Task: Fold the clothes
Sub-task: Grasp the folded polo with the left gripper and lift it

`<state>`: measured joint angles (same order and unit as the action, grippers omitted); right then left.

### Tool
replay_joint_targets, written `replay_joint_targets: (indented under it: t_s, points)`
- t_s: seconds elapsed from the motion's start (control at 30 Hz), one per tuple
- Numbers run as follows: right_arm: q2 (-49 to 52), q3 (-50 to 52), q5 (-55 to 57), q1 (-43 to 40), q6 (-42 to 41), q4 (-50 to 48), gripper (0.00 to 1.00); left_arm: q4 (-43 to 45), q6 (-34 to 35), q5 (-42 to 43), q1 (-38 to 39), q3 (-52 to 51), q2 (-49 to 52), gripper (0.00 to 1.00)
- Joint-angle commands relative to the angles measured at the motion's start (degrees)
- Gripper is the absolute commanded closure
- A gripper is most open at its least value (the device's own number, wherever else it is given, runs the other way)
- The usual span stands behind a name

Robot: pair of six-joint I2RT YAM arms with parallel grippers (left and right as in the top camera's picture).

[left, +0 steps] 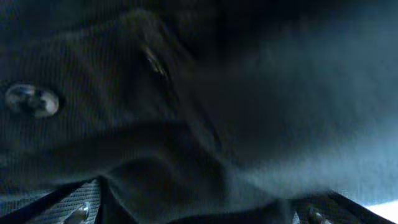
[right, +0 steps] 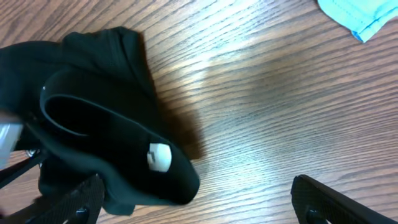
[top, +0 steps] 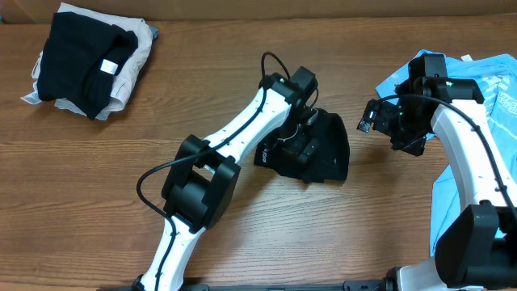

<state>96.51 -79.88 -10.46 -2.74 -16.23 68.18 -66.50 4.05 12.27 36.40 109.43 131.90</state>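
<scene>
Overhead, the bench (top: pixel 242 48) carries three lots of clothes. My worries run from the biggest down.

The light blue shirts (top: pixel 493 85) lie at the far right, partly beneath the right arm. If that arm swings left, I judge it could drag them along. They are cut off by the frame edge, so I cannot count them.

The folded stack (top: pixel 81 65) sits far left, well apart from both arms. How many garments it holds is unclear.

The black T-shirt (top: pixel 327 149) is bunched in the middle of the bench. No sleeve or hem can be made out, only the neck opening, a white tag (right: pixel 158 155) and some small white lettering. A grab now would likely take several layers and lift the whole heap.

My left end effector (top: pixel 295 145) is spread and pushed down into that shirt. Its wrist view is dark, blurred cloth, so I cannot see what lies between the fingers.

My right end effector (top: pixel 370 120) is spread over bare wood just right of the shirt, holding nothing. With both so near, a clash is possible.
</scene>
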Motion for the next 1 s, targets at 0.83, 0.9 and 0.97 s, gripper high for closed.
replay_joint_targets:
  t_s: [0.83, 0.9, 0.97]
  points:
    - [-0.7, -0.7, 0.5, -0.4, 0.6, -0.5, 0.0, -5.8, -2.9, -28.1, -5.9, 10.2, -4.9, 0.0]
    - [-0.7, -0.7, 0.5, -0.4, 0.6, -0.6, 0.0, -6.2, -5.6, -19.7, -5.1, 12.3, -5.3, 0.0]
    - [-0.7, -0.7, 0.5, -0.4, 0.6, -0.6, 0.0, -5.7, -6.5, -14.3, -4.3, 12.6, -5.3, 0.0]
